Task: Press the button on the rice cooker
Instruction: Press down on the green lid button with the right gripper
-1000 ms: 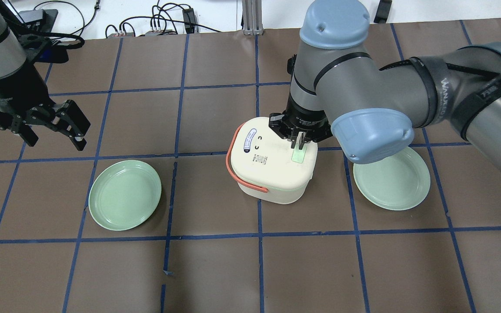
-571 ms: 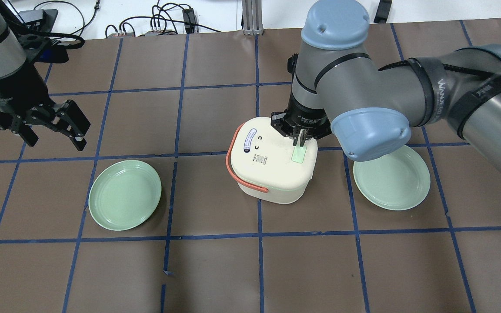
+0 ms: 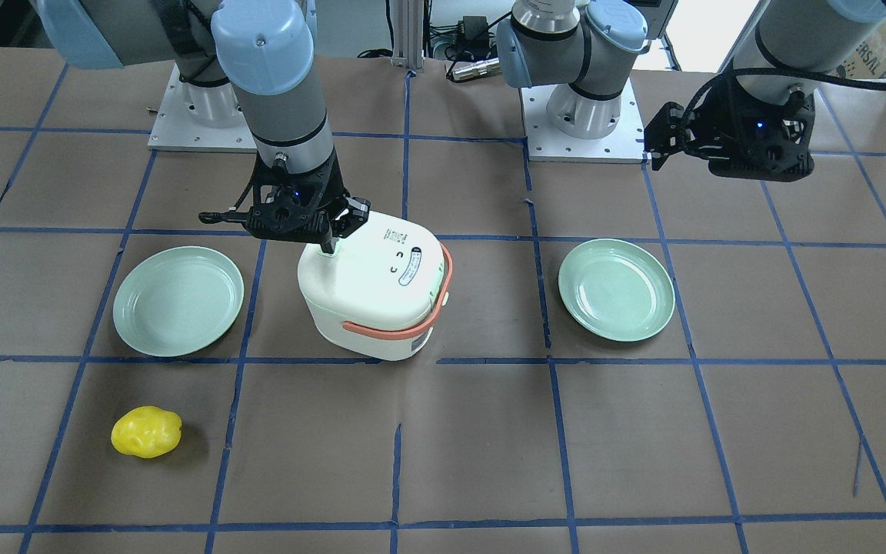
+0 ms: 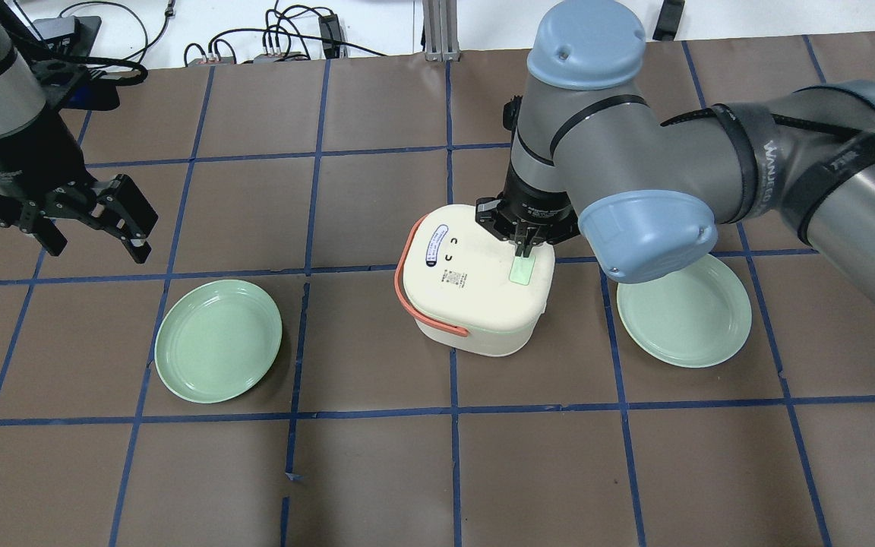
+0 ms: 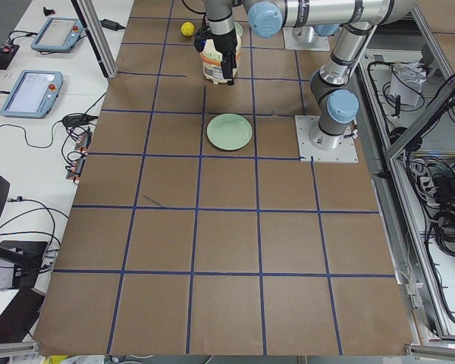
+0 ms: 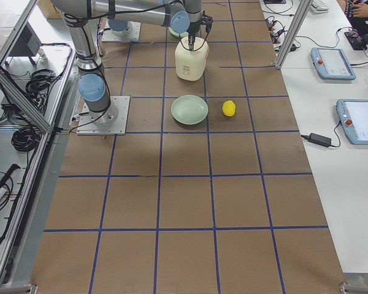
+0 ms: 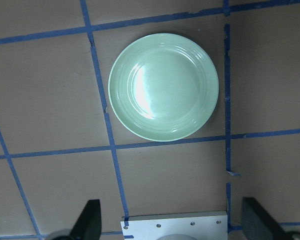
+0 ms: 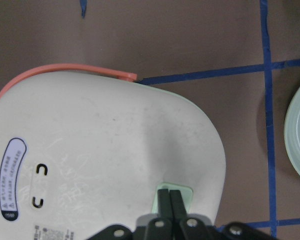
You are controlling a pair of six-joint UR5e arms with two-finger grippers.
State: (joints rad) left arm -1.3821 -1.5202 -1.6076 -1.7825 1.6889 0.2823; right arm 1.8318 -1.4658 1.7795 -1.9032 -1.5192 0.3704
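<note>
The white rice cooker [image 4: 472,292] with a coral-orange handle [image 4: 401,285] stands mid-table, lid closed. It also shows in the front view [image 3: 381,285] and the right wrist view [image 8: 105,165]. A mint-green button [image 4: 521,272] sits on the lid's right side. My right gripper [image 4: 522,249] is shut, pointing down, with its fingertips [image 8: 165,200] over the button's [image 8: 187,197] far end. I cannot tell whether they touch it. My left gripper [image 4: 96,243] is open and empty, held above the table at the far left.
One mint-green plate [image 4: 217,340] lies left of the cooker, below the left gripper [image 7: 172,225]. Another plate [image 4: 684,310] lies close on the cooker's right, under the right arm. A yellow lumpy object [image 3: 146,432] lies near the operators' side.
My right gripper's tips have shifted slightly away from the button's middle towards its far end, sinking a little. The cooker and the left arm have not moved.
</note>
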